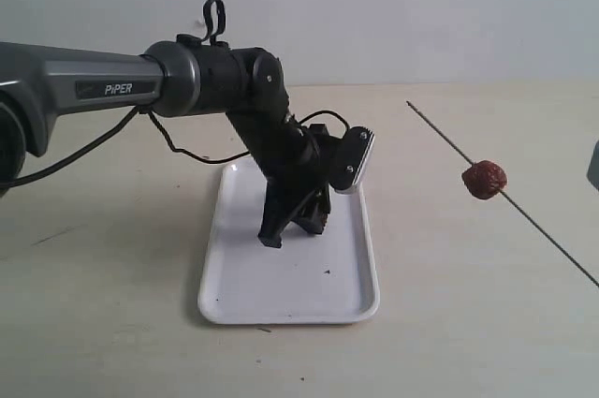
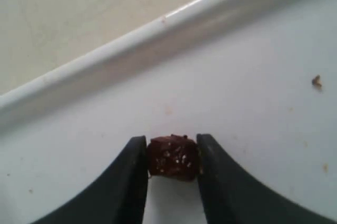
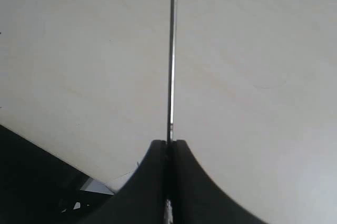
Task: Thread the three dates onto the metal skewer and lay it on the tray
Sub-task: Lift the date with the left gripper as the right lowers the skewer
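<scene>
The white tray (image 1: pixel 281 300) lies in the middle of the table. My left gripper (image 1: pixel 292 229) reaches down onto it. In the left wrist view this gripper (image 2: pixel 172 151) is shut on a dark reddish-brown date (image 2: pixel 172 158), just over the tray floor and near its rim (image 2: pixel 131 39). The metal skewer (image 1: pixel 440 131) hangs slanted above the table at the right, with one date (image 1: pixel 484 179) threaded on it. My right gripper (image 3: pixel 168 144) is shut on the skewer (image 3: pixel 171 50); it is outside the exterior view. No third date shows.
A black cable (image 1: pixel 178 147) loops from the left arm (image 1: pixel 112 89) over the table behind the tray. A small dark crumb (image 1: pixel 327 272) lies on the tray floor. A grey shape (image 1: pixel 594 166) sits at the right edge.
</scene>
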### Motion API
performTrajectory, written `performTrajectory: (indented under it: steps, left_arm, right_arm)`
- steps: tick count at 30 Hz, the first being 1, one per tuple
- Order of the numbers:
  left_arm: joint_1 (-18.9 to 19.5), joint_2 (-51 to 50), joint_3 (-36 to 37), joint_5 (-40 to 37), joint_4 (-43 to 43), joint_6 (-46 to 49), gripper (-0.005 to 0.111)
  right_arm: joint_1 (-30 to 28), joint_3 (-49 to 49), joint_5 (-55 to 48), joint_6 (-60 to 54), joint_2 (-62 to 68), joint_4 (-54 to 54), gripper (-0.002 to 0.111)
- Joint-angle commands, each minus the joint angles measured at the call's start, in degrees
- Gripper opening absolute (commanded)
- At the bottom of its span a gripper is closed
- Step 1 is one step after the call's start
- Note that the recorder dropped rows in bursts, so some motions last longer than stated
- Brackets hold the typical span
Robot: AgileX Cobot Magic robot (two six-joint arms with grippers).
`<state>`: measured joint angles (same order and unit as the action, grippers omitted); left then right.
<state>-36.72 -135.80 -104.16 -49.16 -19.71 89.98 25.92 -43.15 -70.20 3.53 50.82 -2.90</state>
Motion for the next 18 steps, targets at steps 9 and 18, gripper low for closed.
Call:
performTrajectory:
  steps: [9,18]
  left_arm:
    - [-0.2,3.7,-0.2,-0.1,-1.7,-0.3,0.032]
    - [-0.2,7.7,-0.2,0.4,-1.8,-0.2,0.032]
  right_arm:
    - [0.1,1.7,0.2,5.0,-0.2,-5.3,0.000]
    - [0.1,1.8,0.2,5.7,-0.2,-4.6,0.000]
